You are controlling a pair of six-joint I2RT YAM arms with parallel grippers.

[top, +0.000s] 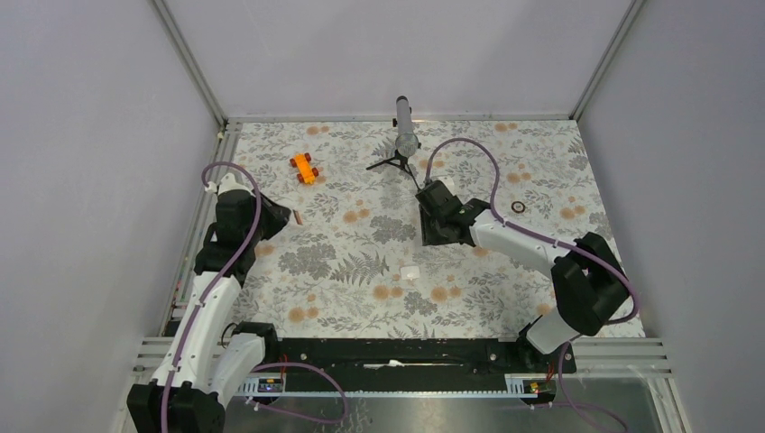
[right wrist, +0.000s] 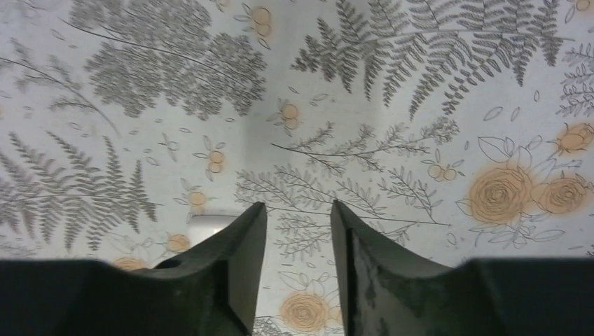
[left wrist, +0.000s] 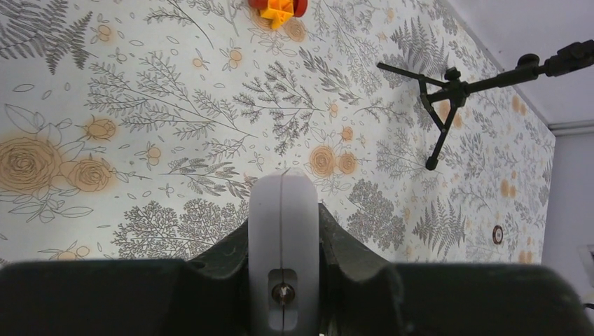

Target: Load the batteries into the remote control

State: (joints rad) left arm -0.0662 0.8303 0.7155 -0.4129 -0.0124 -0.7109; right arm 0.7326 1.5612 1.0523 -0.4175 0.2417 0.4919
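Observation:
The remote control (left wrist: pixel 283 203) is a white rounded body seen end-on in the left wrist view, with a small emitter in a slot at its near end. My left gripper (left wrist: pixel 284 227) is shut on it, one black finger pressed against each side, held above the floral table near the left edge (top: pixel 273 216). My right gripper (right wrist: pixel 298 210) hovers over the table's middle right (top: pixel 433 236), jaws open with only the tablecloth between them. The batteries do not show in either wrist view.
A small flat white cover (top: pixel 410 271) lies mid-table, partly behind my right gripper's left finger (right wrist: pixel 210 222). An orange toy piece (top: pixel 305 168) sits at the back left. A black tripod stand (top: pixel 403 137) is at the back centre, a small dark ring (top: pixel 518 207) to its right.

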